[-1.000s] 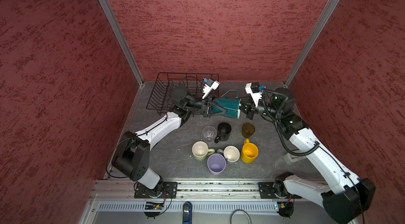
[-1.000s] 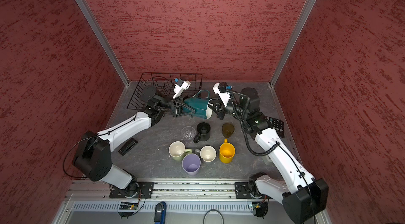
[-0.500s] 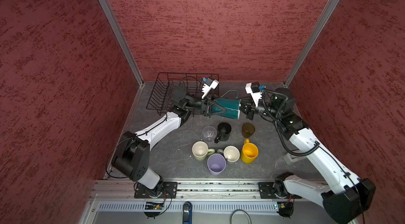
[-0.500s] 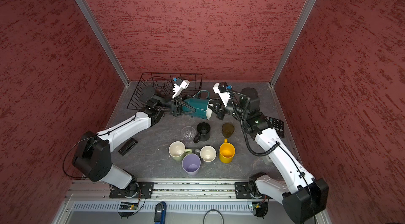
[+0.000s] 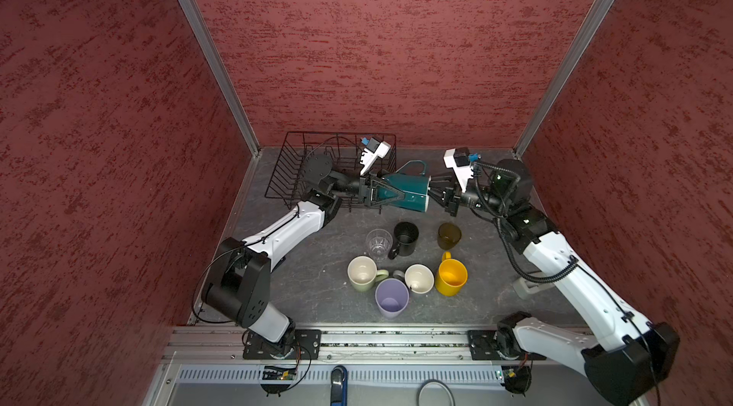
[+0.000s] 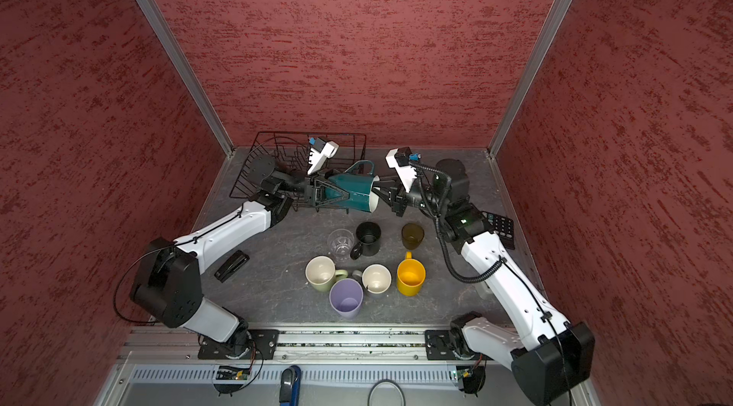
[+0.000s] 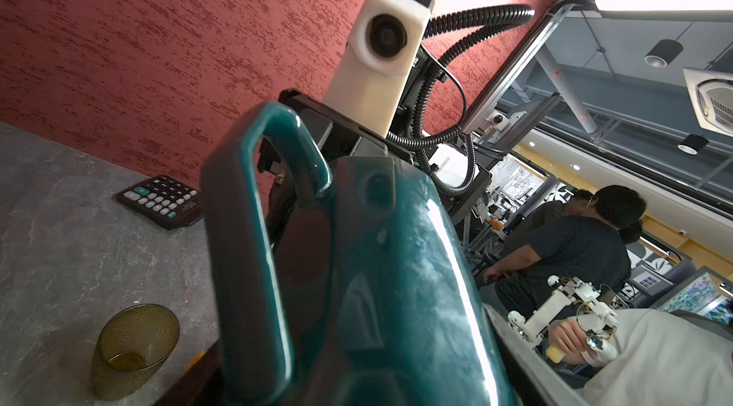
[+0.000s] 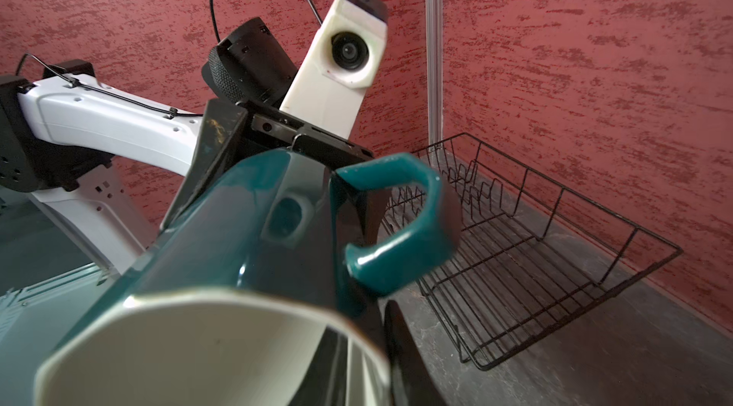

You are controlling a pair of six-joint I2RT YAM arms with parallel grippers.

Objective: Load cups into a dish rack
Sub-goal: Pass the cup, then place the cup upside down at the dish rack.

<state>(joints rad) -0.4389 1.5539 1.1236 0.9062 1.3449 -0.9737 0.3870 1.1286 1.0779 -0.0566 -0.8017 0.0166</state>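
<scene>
A teal mug [image 5: 414, 185] [image 6: 359, 189] hangs on its side above the table, just right of the black wire dish rack [image 5: 293, 170] [image 8: 555, 245]. My left gripper [image 5: 396, 194] is shut on the mug's body from the base end. My right gripper [image 5: 432, 189] [image 8: 369, 360] straddles the mug's rim, one finger inside and one outside, with its jaws slightly apart and slack on the wall. Standing on the table are a clear glass [image 5: 378, 242], black mug [image 5: 406, 237], amber tumbler [image 5: 449, 235], pale green mug [image 5: 363, 273], grey mug [image 5: 419, 278], yellow mug [image 5: 451, 276] and lilac tumbler [image 5: 391, 297].
A black calculator [image 6: 500, 227] lies on the table behind my right arm. A black stapler [image 6: 232, 265] lies beside my left arm. Red walls close in the back and both sides. The dish rack holds no cups.
My left gripper closed onto the teal mug's body. My right gripper's jaws have just loosened at the rim. The mug and both arms have barely moved.
</scene>
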